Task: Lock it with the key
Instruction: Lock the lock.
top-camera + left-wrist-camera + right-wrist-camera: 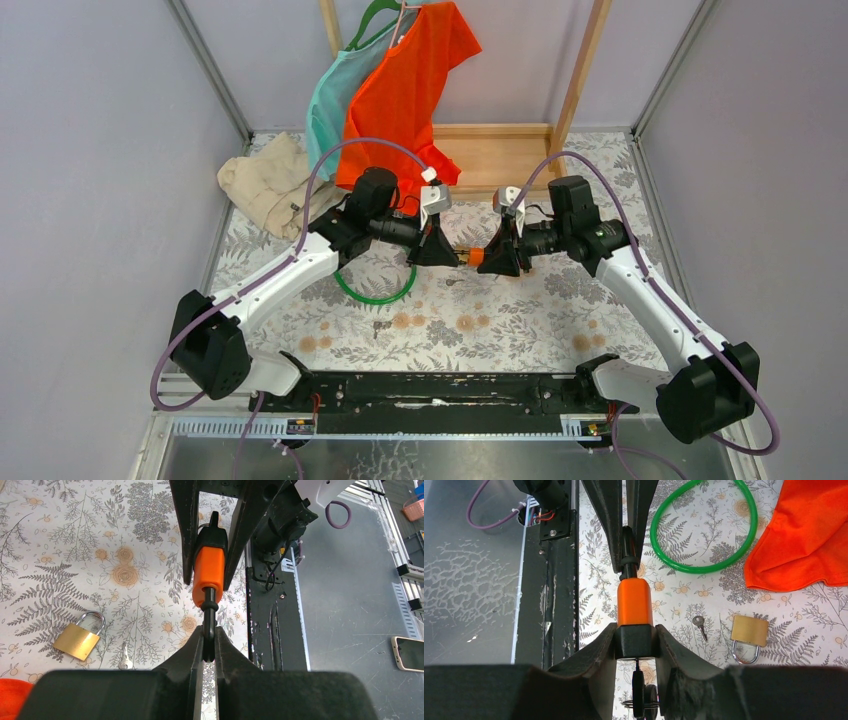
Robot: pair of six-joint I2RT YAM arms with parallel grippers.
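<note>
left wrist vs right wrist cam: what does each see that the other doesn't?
Left wrist only: a phone at the far right edge.
Right wrist only: the green ring.
Both: the orange lock gripped at opposite ends by the left gripper and right gripper, plus the padlock and a small bare key beside it.

We log the lock (pixel 634 602) aloft and level: orange body, thin black loop end pinched by left gripper (pixel 209 647), black butt clamped in right gripper (pixel 635 642).
</note>
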